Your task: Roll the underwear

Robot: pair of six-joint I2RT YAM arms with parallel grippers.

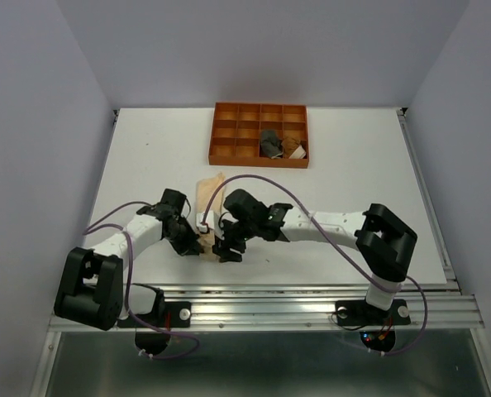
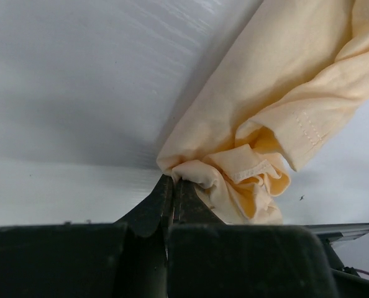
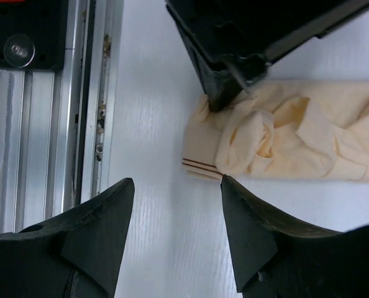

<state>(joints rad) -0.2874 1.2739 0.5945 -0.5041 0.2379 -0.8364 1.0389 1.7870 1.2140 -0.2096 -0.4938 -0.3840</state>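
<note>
Black fingers of the left gripper point(image 2: 171, 181) are pressed together and pinch a bunched corner of the peach brief point(image 2: 277, 93). That brief lies stretched out on the white table point(image 1: 353, 165), near the front edge, between the two arms. Its pinched end is crumpled into loose folds. The right gripper point(image 3: 177, 183) has its fingers apart; it hangs over bare table just beside the striped end of the brief and holds nothing. At the far side stands the tray point(image 1: 245, 160). In its right compartments lie the grey brief point(image 1: 270, 143) and, next to it, the brown brief point(image 1: 293, 149).
</note>
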